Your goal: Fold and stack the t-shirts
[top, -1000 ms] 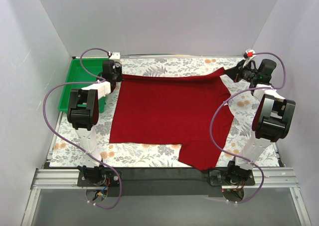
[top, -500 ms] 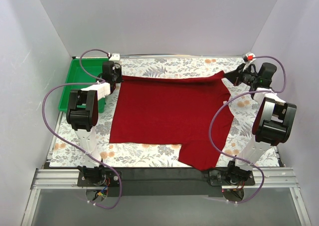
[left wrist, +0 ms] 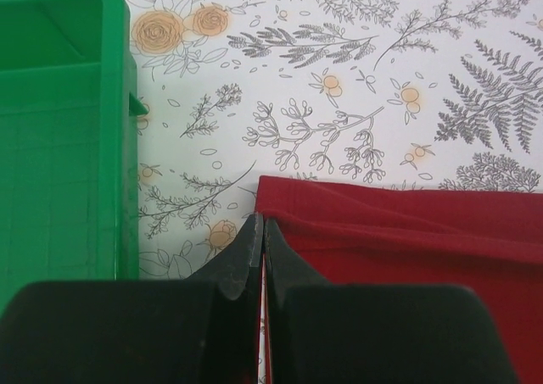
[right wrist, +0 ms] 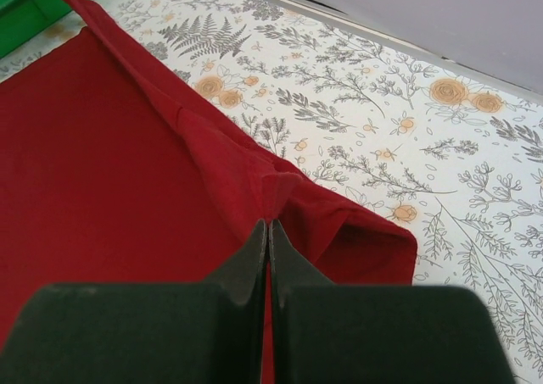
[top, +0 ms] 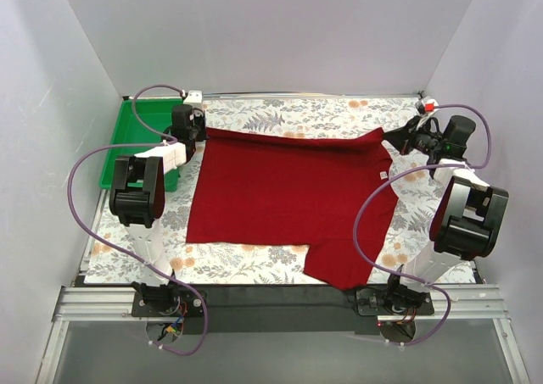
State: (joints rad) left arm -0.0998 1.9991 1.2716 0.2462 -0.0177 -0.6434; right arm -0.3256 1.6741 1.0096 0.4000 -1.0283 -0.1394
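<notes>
At the upper left of the top view, the left gripper [top: 195, 132] stays pinched shut on the far left corner of the dark red t-shirt [top: 288, 193]. It has hardly moved in the last second, though its arm has drifted slightly leftward. The shirt lies spread flat across the centre of the frame, with its lower right part reaching the table's near edge. At the upper right, the right gripper [top: 397, 136] is also closed on cloth and has shifted slightly toward the near side. It draws the far right corner with it, so the far hem now runs straighter and tauter. I judge this to be folding the shirt's far side inward; the fold is still under way.

A green tray [top: 127, 147] sits at the upper left, just beside the shirt's corner. A floral tablecloth [top: 322, 108] covers the table. Plain white walls [top: 280, 36] close in the left, back and right, and a metal rail [top: 280, 303] runs along the bottom.
</notes>
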